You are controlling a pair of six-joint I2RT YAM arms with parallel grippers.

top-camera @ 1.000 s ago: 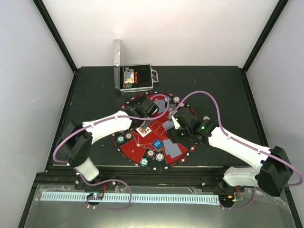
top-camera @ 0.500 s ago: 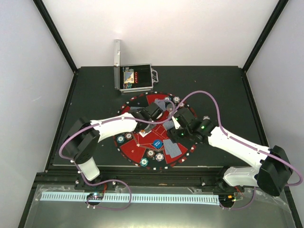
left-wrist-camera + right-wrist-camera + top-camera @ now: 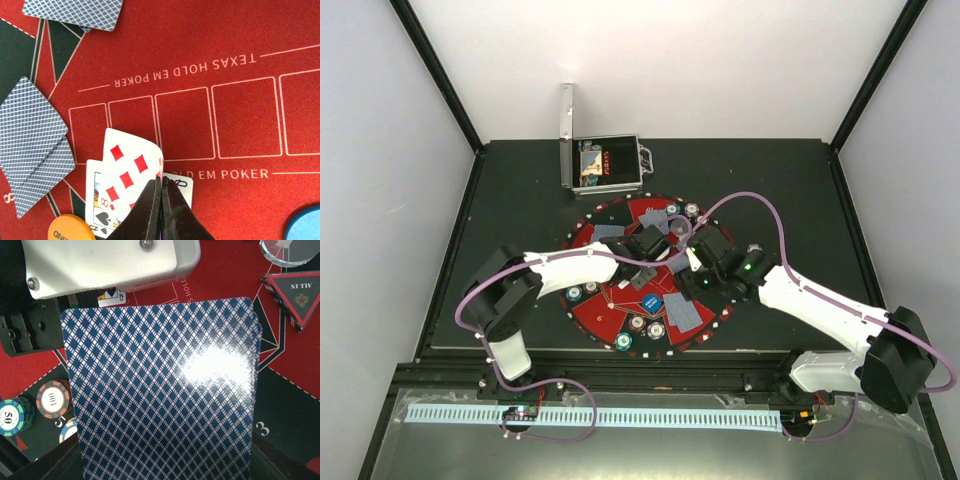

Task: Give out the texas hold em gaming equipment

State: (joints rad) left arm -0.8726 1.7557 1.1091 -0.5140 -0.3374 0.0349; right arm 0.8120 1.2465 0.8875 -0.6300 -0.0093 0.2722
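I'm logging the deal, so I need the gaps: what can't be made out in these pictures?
Left wrist: the shut left claw covers part of the face-up cards; pinching or pressing is unclear.
Left wrist: the bottom edge cuts off the orange disc and blue disc.
Right wrist: the deck fills the middle of the frame, backs only; its faces are hidden.
Top view: the chips are too small to read.

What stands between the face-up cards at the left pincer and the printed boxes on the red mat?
Nothing visible. The face-up cards overlap the lower edge of two boxes; the boxes are otherwise bare, and the face-down cards lie off to the side.
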